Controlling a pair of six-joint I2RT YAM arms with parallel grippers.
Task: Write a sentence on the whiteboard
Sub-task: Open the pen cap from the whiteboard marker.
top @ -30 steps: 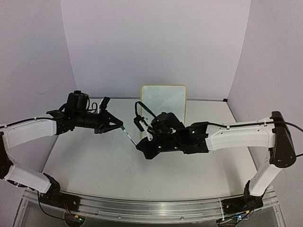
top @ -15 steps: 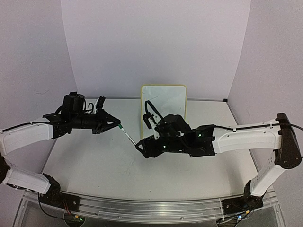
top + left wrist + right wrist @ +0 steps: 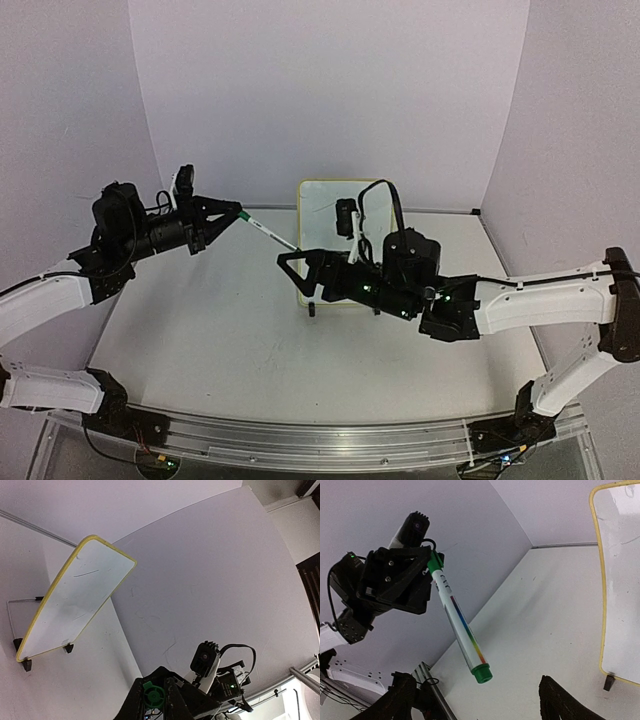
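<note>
Marker: slim white barrel, green at both ends, with a rainbow stripe along its side (clearest in the right wrist view).
Marker pose: up off the table, tilted, its free end the lower one.
Table: plain white top, matte, with a few faint scuffs.
Backdrop: pale lilac walls closing in the back and both sides.
Rail: silver metal strip running along the near edge of the table.

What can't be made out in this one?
Top view: right arm hides much of the board's lower half.
Right wrist view: frame edge cuts off the board's right side.
All views: marks on the board too faint to read.
Left wrist view: marker seen end-on only.
</note>
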